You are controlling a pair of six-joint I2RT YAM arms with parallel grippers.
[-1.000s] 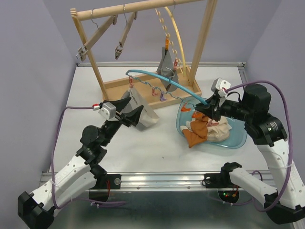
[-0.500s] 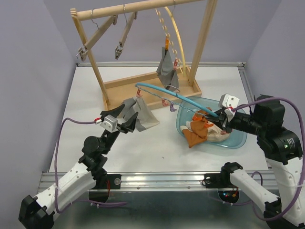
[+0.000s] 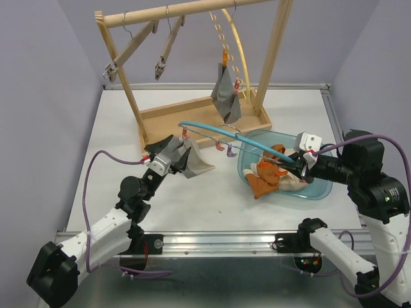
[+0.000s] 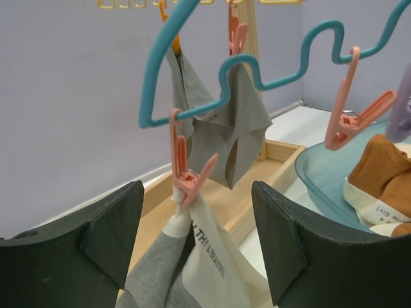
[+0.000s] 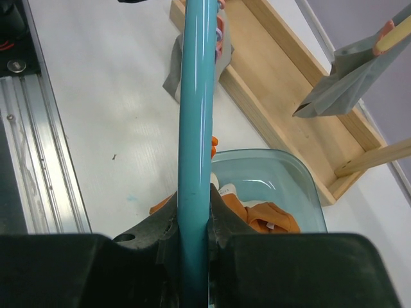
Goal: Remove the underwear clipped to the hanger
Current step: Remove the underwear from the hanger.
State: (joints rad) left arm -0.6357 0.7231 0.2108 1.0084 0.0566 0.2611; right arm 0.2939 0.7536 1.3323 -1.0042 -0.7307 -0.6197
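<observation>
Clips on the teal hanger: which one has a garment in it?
The pink clip at the bent end of the teal hanger, which pinches the white-and-grey underwear. The other pink clip, farther along, hangs empty.

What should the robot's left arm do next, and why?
Probably shut the left jaws on the grey and white underwear, just below the pink clip, so it can be tugged free. Those jaws stand open on either side of the cloth, not gripping it. The right jaws are shut on the teal hanger, holding it steady.
</observation>
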